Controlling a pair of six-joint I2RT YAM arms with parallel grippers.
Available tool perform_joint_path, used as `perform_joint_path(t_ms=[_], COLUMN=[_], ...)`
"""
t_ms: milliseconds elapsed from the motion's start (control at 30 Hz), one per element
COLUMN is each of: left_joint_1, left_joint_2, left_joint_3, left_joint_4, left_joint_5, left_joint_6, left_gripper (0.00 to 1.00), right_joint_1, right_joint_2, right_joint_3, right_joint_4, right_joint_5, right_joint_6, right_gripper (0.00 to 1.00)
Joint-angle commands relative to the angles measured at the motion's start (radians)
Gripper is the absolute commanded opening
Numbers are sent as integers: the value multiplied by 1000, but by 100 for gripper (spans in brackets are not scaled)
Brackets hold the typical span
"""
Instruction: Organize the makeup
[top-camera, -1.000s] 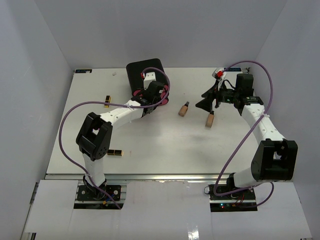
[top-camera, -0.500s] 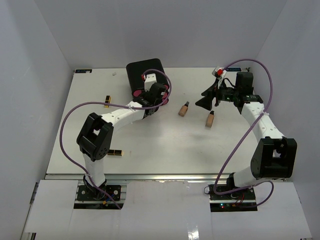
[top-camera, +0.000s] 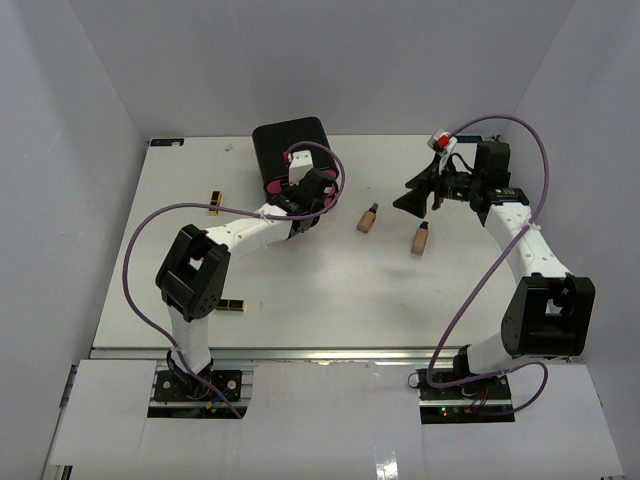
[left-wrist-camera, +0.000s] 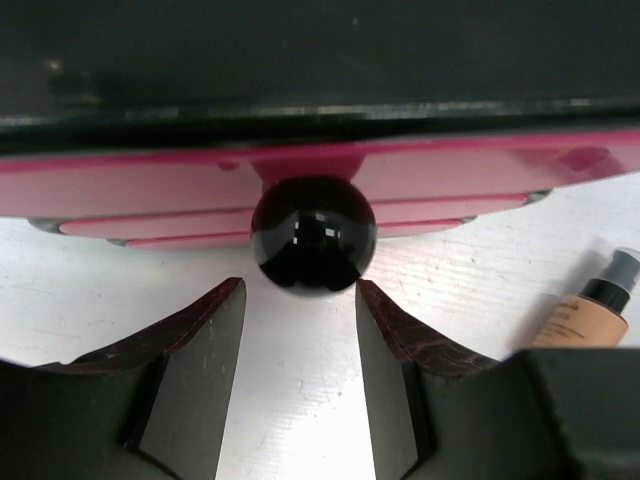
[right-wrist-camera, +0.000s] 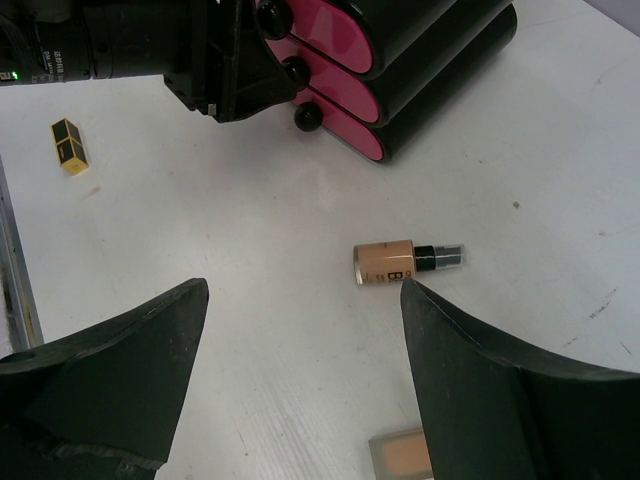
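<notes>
White surface (top-camera: 330, 290), grey walls round it. Black box (top-camera: 285, 145) w/ pink drawers sits upper centre of top view. L pincer (left-wrist-camera: 300, 290) is spread, fingertips just short of the round black knob (left-wrist-camera: 313, 235) on a pink drawer (left-wrist-camera: 120, 185). R pincer (right-wrist-camera: 303, 290) is spread wide w/ nothing in it, upper right. Tan bottle (top-camera: 369, 218) lies at centre, 2nd bottle (top-camera: 421, 238) near it to the right. Lipstick cases: one far left (top-camera: 216, 202), one lower left (top-camera: 230, 305).

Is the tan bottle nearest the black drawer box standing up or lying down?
Lying down. The tan bottle rests on its side on the table, its dark cap pointing along the surface.
</notes>
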Motion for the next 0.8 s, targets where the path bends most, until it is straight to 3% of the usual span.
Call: perform_joint_path(t_ms=[0, 367, 767], left_joint_1=[24, 49, 39], left_joint_2=[21, 71, -14], left_joint_3=[67, 121, 31], left_joint_4=[12, 19, 16], left_joint_5=[-20, 35, 90], left_joint_6=[36, 83, 18], left_gripper=[57, 51, 23], right_joint_1=[-14, -48, -55], right_joint_2=[-23, -31, -47], right_joint_3=[40, 48, 36], right_joint_4=[16, 16, 18], right_joint_5=[-19, -24, -25], right_joint_6=[3, 6, 4], right_gripper=[84, 84, 84])
